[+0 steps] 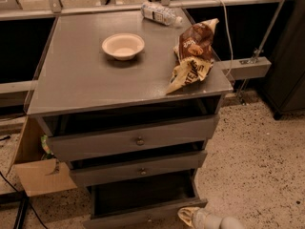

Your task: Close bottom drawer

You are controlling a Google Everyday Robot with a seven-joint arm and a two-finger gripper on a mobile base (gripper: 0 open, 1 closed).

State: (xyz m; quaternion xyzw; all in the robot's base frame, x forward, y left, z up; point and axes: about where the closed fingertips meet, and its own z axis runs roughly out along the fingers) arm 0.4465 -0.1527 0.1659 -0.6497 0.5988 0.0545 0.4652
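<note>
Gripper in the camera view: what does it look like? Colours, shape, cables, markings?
Only a sliver shows at the bottom edge, by the right front corner of the bottom drawer. The gripper is pale cream-yellow with a rounded, tapered tip. Behind it is a smooth, light grey-white rounded arm segment. No cables or markings are visible.

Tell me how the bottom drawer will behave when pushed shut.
The bottom drawer looks like rigid metal, so it should slide straight in, not flex. Nothing shows in its dark inside, so it may be light. The gripper sits low at its right front corner; pushing there, off centre, might skew it slightly.
</note>
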